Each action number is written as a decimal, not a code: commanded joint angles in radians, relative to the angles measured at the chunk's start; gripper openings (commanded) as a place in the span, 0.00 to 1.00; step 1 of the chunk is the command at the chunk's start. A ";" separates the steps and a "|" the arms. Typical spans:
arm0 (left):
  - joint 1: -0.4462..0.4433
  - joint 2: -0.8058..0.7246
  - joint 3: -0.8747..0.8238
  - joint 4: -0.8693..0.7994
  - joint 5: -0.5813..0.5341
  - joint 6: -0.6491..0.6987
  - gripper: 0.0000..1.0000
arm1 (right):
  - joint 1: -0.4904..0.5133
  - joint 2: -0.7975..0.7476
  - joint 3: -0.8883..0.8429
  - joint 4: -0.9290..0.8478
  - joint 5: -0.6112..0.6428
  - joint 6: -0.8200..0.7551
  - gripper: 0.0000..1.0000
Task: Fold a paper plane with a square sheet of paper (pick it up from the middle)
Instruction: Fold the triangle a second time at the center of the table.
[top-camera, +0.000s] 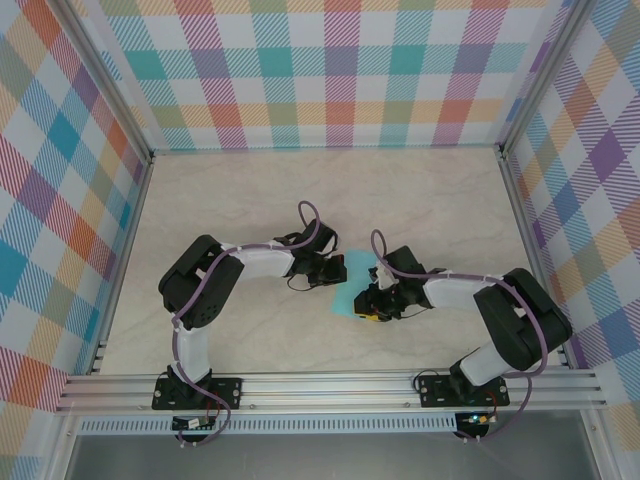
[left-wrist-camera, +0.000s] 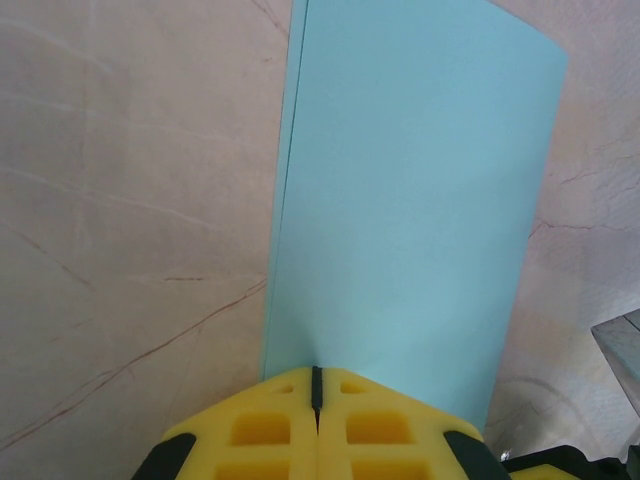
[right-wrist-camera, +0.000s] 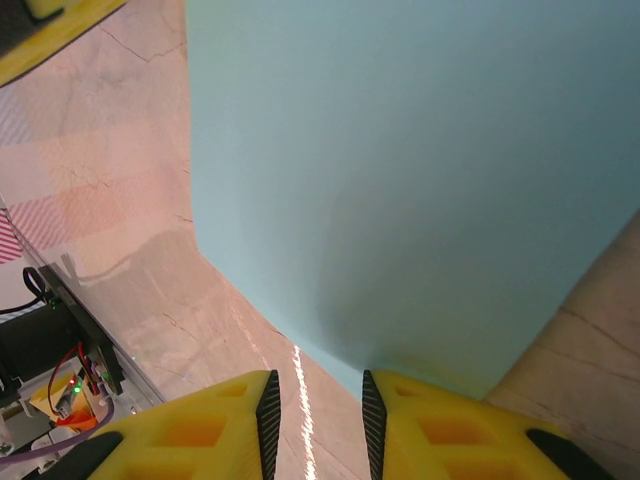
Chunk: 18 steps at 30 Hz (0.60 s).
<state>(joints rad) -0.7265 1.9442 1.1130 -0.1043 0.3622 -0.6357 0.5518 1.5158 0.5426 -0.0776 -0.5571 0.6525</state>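
Left wrist, bottom centre: left fingers clamp the thin turquoise square sheet of paper, guessing to steady it; right fingers apart.

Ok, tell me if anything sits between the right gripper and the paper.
Nothing visible does. The right gripper, jaws apart, sits right at the near edge of the paper, with bare table showing in its gap. The left gripper is shut on the opposite edge.

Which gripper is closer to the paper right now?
Left. The left gripper is shut on the edge of the paper. The right gripper sits at the opposite side, jaws apart with table showing between them.
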 joint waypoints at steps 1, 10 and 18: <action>-0.023 0.052 -0.052 -0.127 -0.084 -0.001 0.00 | 0.028 0.005 -0.048 -0.026 0.037 0.016 0.31; -0.027 0.056 -0.043 -0.127 -0.079 -0.001 0.00 | 0.030 -0.043 -0.043 -0.056 0.046 0.003 0.33; -0.030 0.032 -0.039 -0.123 -0.071 -0.010 0.00 | 0.030 -0.096 -0.020 -0.134 0.103 0.002 0.31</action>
<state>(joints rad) -0.7303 1.9419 1.1133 -0.1051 0.3561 -0.6365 0.5774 1.4586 0.5125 -0.1062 -0.5236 0.6659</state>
